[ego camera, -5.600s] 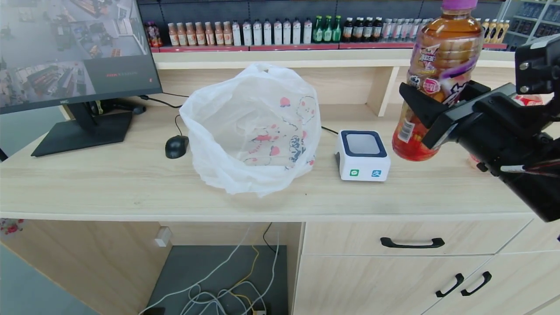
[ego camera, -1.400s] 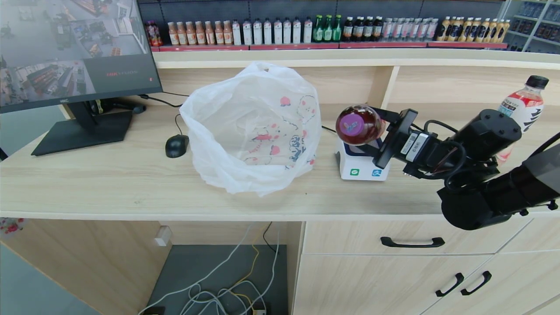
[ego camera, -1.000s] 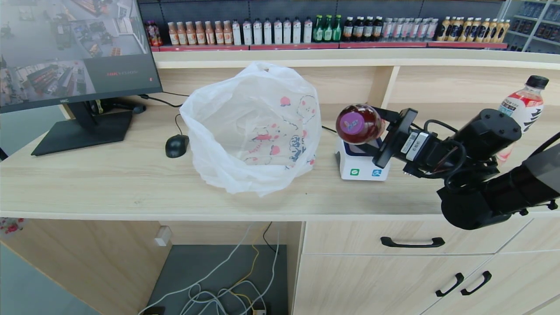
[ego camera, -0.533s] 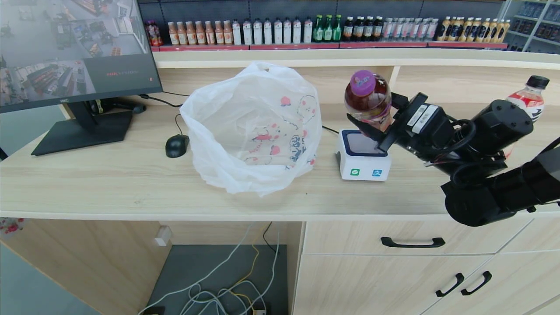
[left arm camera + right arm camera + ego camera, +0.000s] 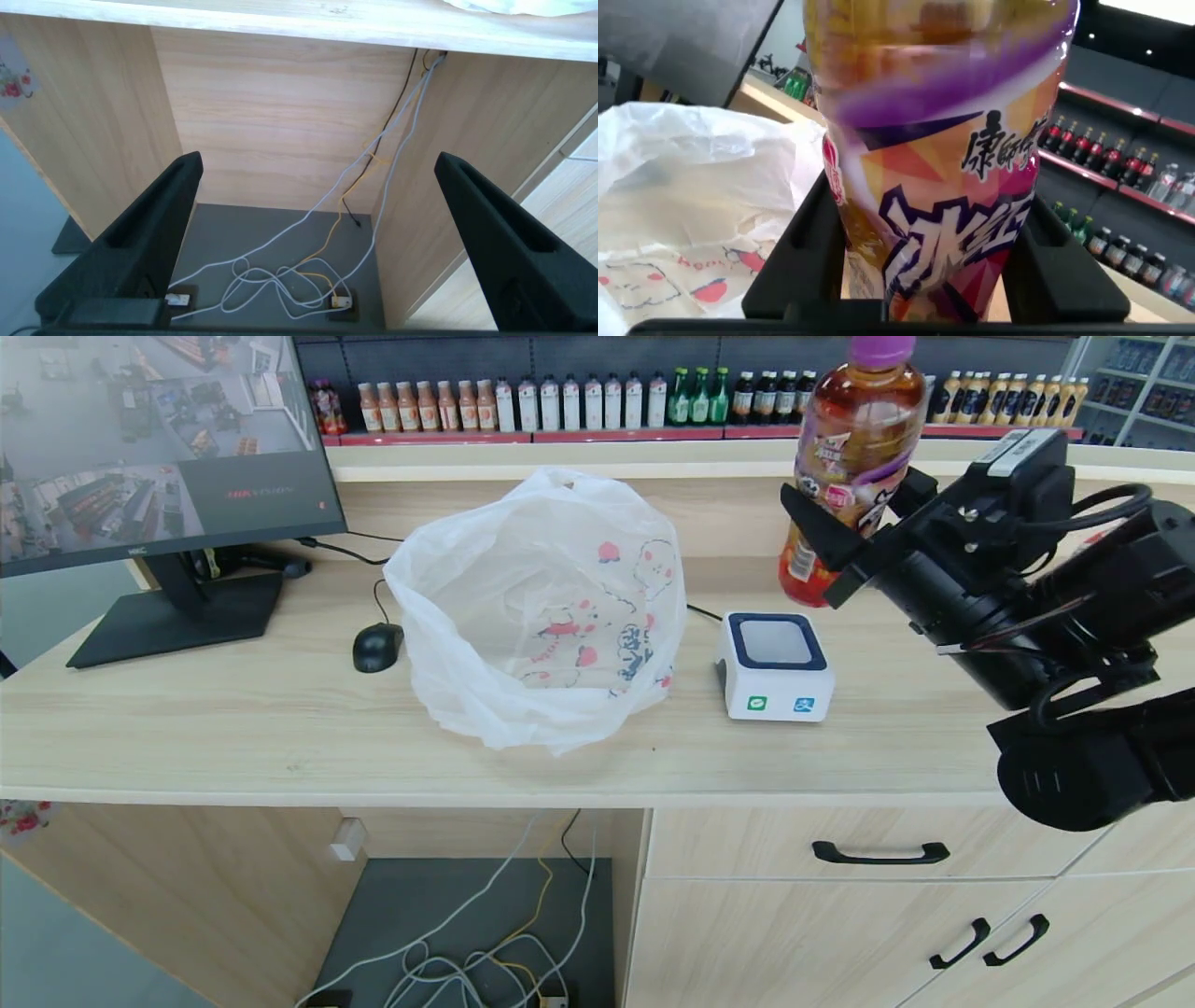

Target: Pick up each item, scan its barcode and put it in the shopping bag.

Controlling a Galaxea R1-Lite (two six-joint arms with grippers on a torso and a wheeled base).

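Right arm: comes in from 3 o'clock in the head view, wrist raised, forearm above the surface (image 5: 233,728). Right pincer (image 5: 859,523) pinches the bottle (image 5: 845,476) across its lower body, one finger on each side. The bottle is off the surface, nearly upright, purple cap on top, label facing the camera.

Position: the bottle is in the air at about 1 o'clock from the scanner (image 5: 773,665), apart from it. The bag (image 5: 541,616) stands open at 9 o'clock from the scanner, just beside it. The mouse (image 5: 376,648) is at 9 o'clock from the bag.

Left arm: left pincer (image 5: 318,163) is spread and holds nothing. It sits in front of the surface edge, facing the knee space with cables (image 5: 308,271) on the floor.

Change: 1.4 s and 1.0 s ago the bottle lay tipped over the scanner, cap toward the camera. At 0.5 s ago it was rising. It is now higher, righted and clear of the scanner window. Bag, scanner and mouse have not moved.

Views: the right wrist view gives the label close up between the two fingers, with the bag beyond. The head view gives the scanner.
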